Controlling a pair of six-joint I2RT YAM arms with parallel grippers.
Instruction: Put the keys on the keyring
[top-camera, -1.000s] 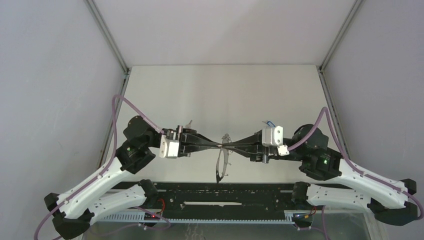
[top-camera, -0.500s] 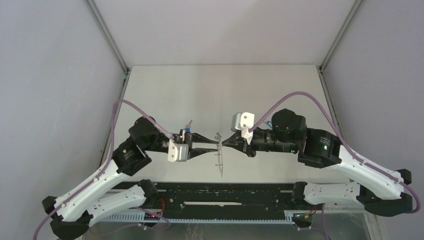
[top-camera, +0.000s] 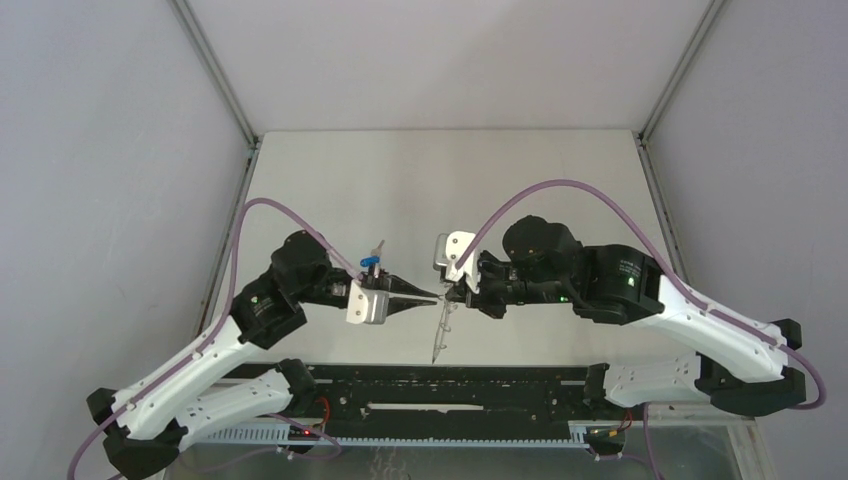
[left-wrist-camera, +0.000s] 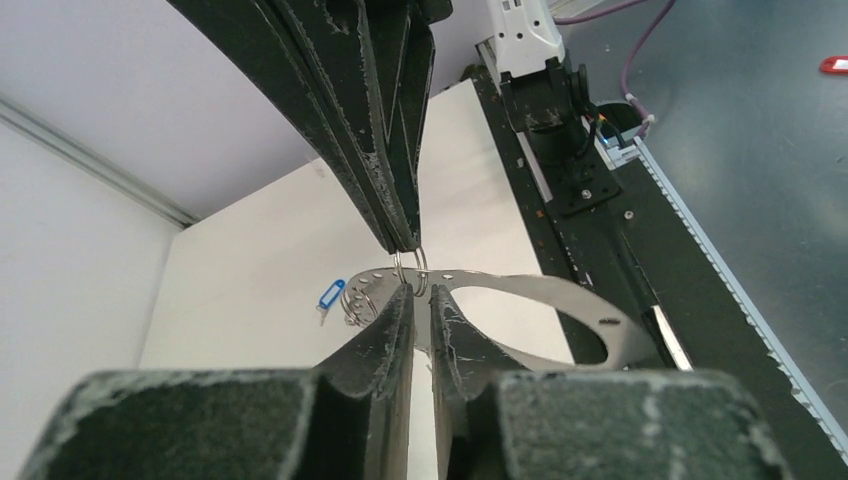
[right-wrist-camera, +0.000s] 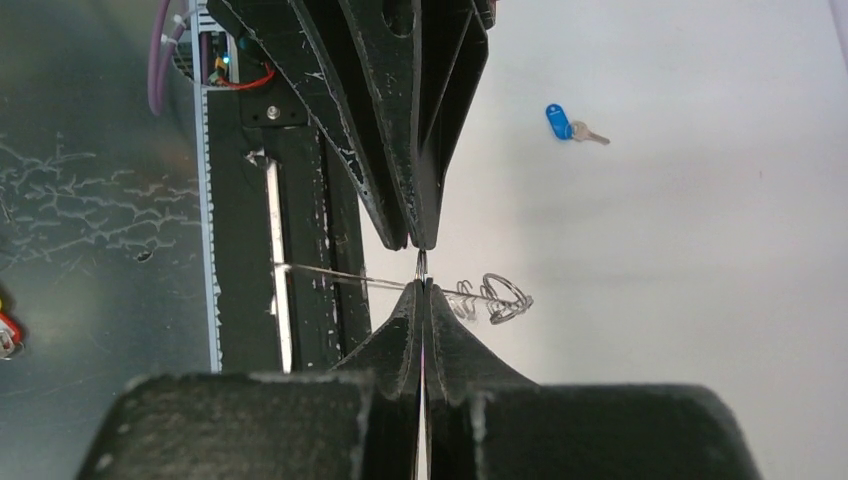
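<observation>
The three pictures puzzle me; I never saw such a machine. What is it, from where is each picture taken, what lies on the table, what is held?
It is a robot with two arms, bolted at the near edge of a table. Each arm ends in a two-finger gripper. One picture looks down from above and behind the arms. The other two come from a camera on each wrist: its own fingers show at the bottom, the other gripper opposite. In the middle, the right gripper is shut on the keyring, a thin metal hoop with small wire loops, lifted off the table. The left gripper is at the same spot, jaws nearly together; whether it grips, I cannot tell. One key with a blue tag lies on the table. I see no second key.
</observation>
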